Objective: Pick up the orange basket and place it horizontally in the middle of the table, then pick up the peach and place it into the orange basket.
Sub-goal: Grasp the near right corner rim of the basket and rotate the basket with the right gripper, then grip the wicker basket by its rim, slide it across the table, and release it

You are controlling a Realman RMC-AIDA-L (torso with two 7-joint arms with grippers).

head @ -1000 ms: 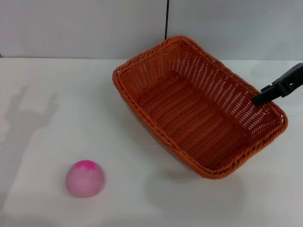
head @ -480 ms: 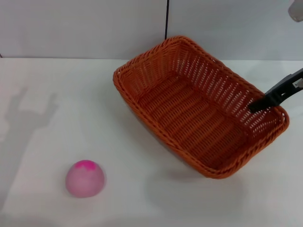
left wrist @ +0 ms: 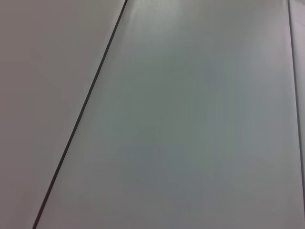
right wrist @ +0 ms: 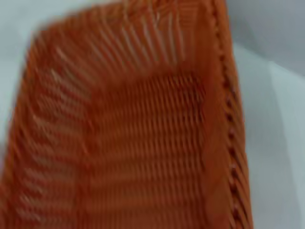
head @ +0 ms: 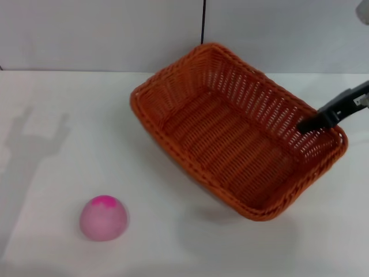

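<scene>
The orange basket [head: 230,150] rests on the white table [head: 57,167], right of centre, its long side running diagonally and a shadow under its near corner. My right gripper [head: 319,119] comes in from the right edge and is shut on the basket's right rim, one black finger reaching inside the wall. The right wrist view is filled by the basket's woven inside [right wrist: 143,143]. The peach [head: 104,217], pink with a magenta top, rests on the table at the near left, far from the basket. My left gripper does not show.
A pale grey wall [head: 104,34] with a dark vertical seam stands behind the table. The left wrist view shows only wall panels [left wrist: 190,119]. An arm's shadow falls on the table's left side [head: 34,138].
The basket has shifted a little to the left with my right gripper holding its rim. The peach has stayed where it was.
</scene>
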